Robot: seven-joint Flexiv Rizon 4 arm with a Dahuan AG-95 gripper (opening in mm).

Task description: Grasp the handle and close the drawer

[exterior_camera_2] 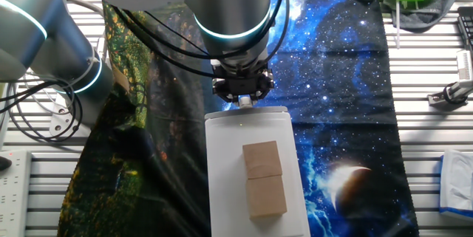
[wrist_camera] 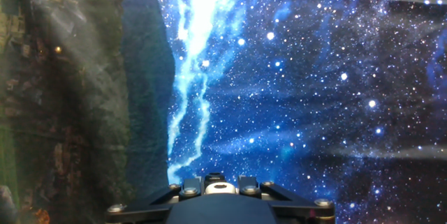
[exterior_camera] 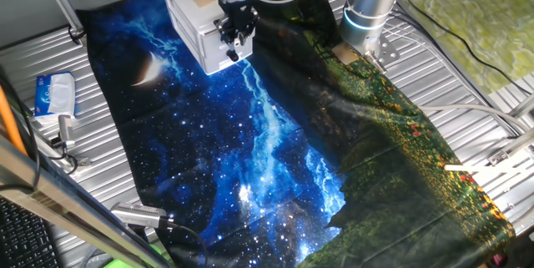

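Hovering at the white cabinet (exterior_camera: 193,19) on a galaxy-print cloth (exterior_camera: 250,143): gripper (exterior_camera: 234,50) pressing against the drawer (exterior_camera: 219,47) front, jaws clamping the small white handle (wrist_camera: 219,188), tan block (exterior_camera_2: 264,178) lying on top.

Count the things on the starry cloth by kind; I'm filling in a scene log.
White cabinet: 1
Tan blocks on its top: 2
Robot hand at the cabinet front: 1
Total: 4
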